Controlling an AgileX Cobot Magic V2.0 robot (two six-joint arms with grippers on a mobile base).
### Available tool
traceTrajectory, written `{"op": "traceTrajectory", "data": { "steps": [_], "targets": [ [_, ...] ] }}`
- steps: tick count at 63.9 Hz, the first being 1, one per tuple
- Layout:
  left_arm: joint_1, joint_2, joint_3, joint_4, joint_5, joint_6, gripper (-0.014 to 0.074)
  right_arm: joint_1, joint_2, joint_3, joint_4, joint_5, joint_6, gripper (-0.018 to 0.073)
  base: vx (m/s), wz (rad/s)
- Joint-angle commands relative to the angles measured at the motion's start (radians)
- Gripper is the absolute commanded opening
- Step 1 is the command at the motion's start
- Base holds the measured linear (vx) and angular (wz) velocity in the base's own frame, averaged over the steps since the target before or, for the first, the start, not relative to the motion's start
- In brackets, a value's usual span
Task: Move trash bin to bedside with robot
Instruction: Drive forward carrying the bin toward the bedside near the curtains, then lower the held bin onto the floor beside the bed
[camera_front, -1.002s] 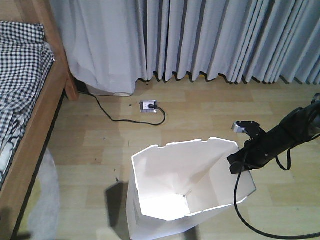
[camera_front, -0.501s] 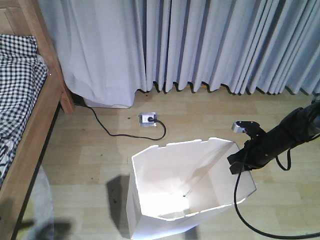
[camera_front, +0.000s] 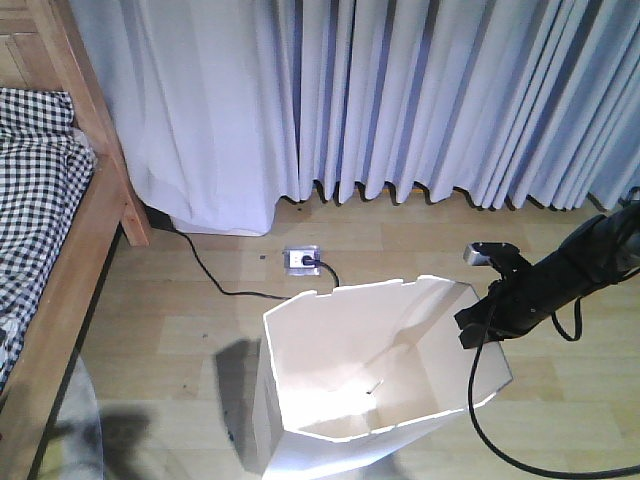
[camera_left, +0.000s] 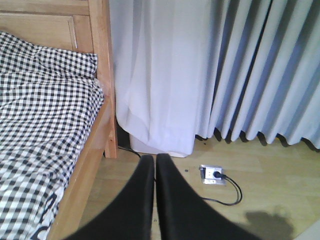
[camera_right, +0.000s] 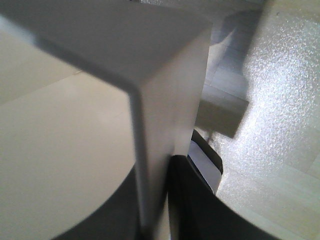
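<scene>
The pale wooden plank floor (camera_front: 180, 320) carries almost everything here. A white plastic trash bin (camera_front: 340, 350) with angular, tapered sides is held tilted above it by the right claw, with a dark shadow (camera_front: 235, 385) on the boards to its left. Beyond the bin, a small white socket block (camera_front: 300, 260) lies flat on the floor. A thin black cable (camera_front: 250, 293) trails from it toward the light brown wooden bed frame (camera_front: 75, 280), whose corner post stands on the floor at the left. Pale grey pleated curtains (camera_front: 420, 100) hang down to the boards.

Trash bin (camera_right: 167, 85) wall, edge-on, pinched inside right claw (camera_right: 156, 205)
</scene>
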Motion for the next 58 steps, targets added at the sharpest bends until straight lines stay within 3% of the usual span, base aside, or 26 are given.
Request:
{"op": "traceTrajectory", "data": {
  "steps": [1,58],
  "targets": [
    [-0.003,-0.014,0.003,-0.002,-0.066,-0.004,-0.0006,-0.002,-0.073,-0.014,0.080,0.165,0.000,-0.0005,0.14,0.04],
    [-0.003,-0.014,0.003,-0.002,-0.066,-0.004,-0.0006,-0.002,-0.073,-0.014,0.080,0.165,0.000,-0.0005,0.10,0.03]
  ]
}}
